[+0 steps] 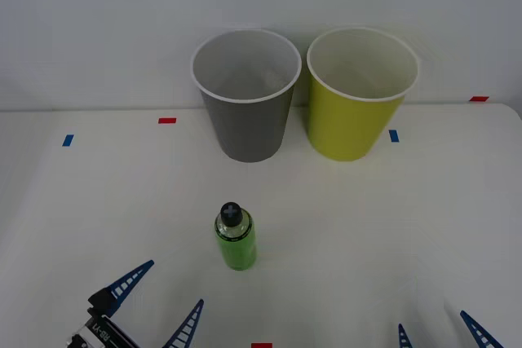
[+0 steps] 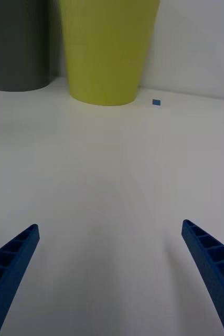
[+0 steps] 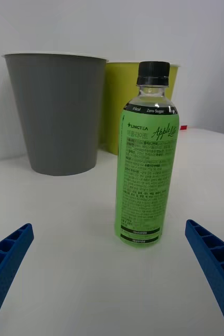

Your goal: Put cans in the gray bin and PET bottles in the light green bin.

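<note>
Front view shows my left gripper point(image 1: 155, 299) low at about 7 o'clock on the table point(image 1: 81, 201), with its two blue fingers spread wide and holding nothing. From that gripper, the PET bottle point(image 1: 235, 238) is up and over at about 1 o'clock, near but not touching. In my left wrist view the PET bottle point(image 3: 146, 157) stands straight up between my two open fingers point(image 3: 7, 257), a little farther out than the tips, so its long side points up and its black cap is on top. My right gripper point(image 1: 440, 333) waits at about 5 o'clock, fingers also spread wide and empty, and it is farther from the bottle than my left one. So I think the left arm should do the grab by moving forward until the bottle sits between the fingers. Past the bottle, at about 12 o'clock on the table, stands the gray bin point(image 1: 246, 99), and the light green bin point(image 1: 359, 99) is just beside it at about 1 o'clock. The bottle belongs in the light green one, so after the grab I must carry it past the gray bin.
</note>
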